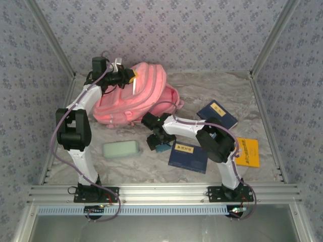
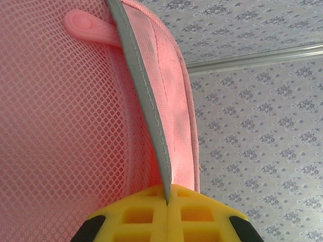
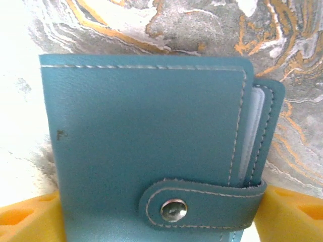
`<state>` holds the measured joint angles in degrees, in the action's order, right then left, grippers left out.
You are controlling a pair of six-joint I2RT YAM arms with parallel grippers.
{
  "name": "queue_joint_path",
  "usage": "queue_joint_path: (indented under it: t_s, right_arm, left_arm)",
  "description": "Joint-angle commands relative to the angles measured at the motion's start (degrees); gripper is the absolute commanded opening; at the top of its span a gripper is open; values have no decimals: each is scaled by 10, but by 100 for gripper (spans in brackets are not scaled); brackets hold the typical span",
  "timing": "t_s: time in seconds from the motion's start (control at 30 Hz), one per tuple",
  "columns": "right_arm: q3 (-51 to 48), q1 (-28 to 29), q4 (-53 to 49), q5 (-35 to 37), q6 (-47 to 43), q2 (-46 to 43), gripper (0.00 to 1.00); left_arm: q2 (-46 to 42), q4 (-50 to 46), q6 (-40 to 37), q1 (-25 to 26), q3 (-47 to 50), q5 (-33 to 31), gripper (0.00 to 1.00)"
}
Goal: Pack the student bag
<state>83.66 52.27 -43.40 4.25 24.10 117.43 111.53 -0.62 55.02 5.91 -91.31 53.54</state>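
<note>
Yellow labels sit on two dark blue books: one (image 1: 187, 156) nearer than the student bag (image 1: 141, 96) and off to its right, the other (image 1: 218, 115) level with the bag's right side. Their writing is too small to read, as is the dark print on the yellow book (image 1: 248, 152) further right. A pale green case (image 1: 121, 149) lies just nearer than the bag.

The right arm reaches low and leftward towards the bag's near edge. Its right gripper (image 3: 161, 222) points down, yellow pads (image 3: 30, 222) spread wide on either side of a teal wallet (image 3: 146, 131) with a snap strap. Whether they press it I cannot tell.

The left arm stretches up and forward to the bag's far left top. There the left gripper (image 2: 166, 201) is clenched on the bag's grey trim strip, beside pink mesh. The bag lies at the far side of the marbled table (image 1: 212, 91).
</note>
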Motion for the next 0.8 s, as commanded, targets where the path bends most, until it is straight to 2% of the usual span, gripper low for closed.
queue_joint_path:
  t_s: [0.0,0.17,0.4,0.57,0.77]
  right_arm:
    - [-17,-4,11,3,13,26,80]
    - [-21,-3,24,-3,16,3,70]
    - [-26,-10,22,5,17,-56,69]
    - [-73,-15,60,46,20,-154,68]
    - [-133,-47,87,84,27,-273,67]
  left_arm:
    - [-23,2,-19,-11,-14,8,0]
    - [-23,-18,-34,-11,-19,10,0]
    - [-19,-46,-54,-11,-30,6,0]
    - [-18,-64,-69,-8,-43,9,0]
    - [-12,-172,-151,27,-108,-4,0]
